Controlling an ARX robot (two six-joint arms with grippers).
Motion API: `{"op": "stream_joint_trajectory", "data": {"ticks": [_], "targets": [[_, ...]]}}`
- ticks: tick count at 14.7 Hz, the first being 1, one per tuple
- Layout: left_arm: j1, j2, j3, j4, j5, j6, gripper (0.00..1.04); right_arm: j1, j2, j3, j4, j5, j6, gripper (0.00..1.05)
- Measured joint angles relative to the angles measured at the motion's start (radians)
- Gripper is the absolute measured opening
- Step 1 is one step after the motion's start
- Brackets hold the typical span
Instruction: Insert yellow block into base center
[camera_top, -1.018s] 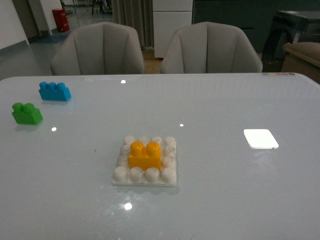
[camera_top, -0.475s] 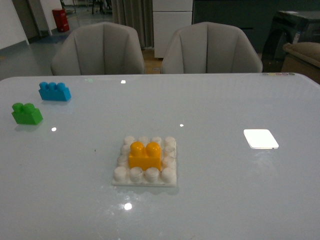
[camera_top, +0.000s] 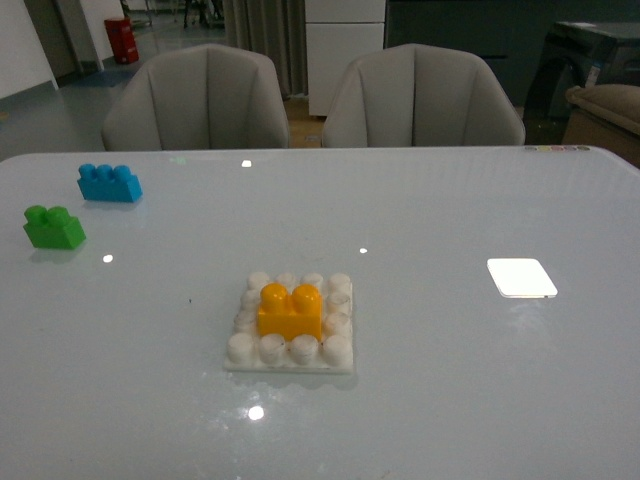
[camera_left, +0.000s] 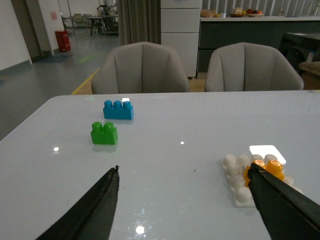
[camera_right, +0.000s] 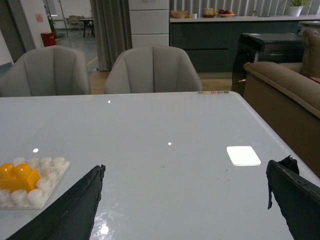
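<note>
The yellow block (camera_top: 291, 311) sits pressed onto the middle studs of the white base (camera_top: 290, 352) near the table's centre. The left wrist view shows the same block (camera_left: 272, 169) on the base (camera_left: 235, 172), partly behind one dark finger. From the right wrist the block (camera_right: 17, 177) and base (camera_right: 47, 172) lie off to one side. My left gripper (camera_left: 184, 172) is open above bare table, holding nothing. The right gripper (camera_right: 185, 172) is open too, with only table between its fingers. Neither arm shows in the front view.
A green two-stud brick (camera_top: 54, 228) and a blue three-stud brick (camera_top: 109, 183) stand at the table's far left. A smooth glowing white square (camera_top: 521, 277) lies to the right. Two grey chairs (camera_top: 195, 98) stand behind the table's far edge.
</note>
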Motion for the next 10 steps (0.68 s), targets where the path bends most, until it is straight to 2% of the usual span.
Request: {"op": "stream_joint_trajectory", "data": {"ticks": [4,5,10], "targets": [[0.0,0.0,0.0,0.0,0.0,0.0,0.9,0.0,0.0,0.0,0.0,0.0,0.0,0.98],[0.0,0.0,0.0,0.0,0.0,0.0,0.99,0.0,0.0,0.0,0.0,0.0,0.0,0.98],[0.0,0.0,0.0,0.0,0.0,0.001,0.98,0.0,0.0,0.0,0.0,0.0,0.0,0.98]]}}
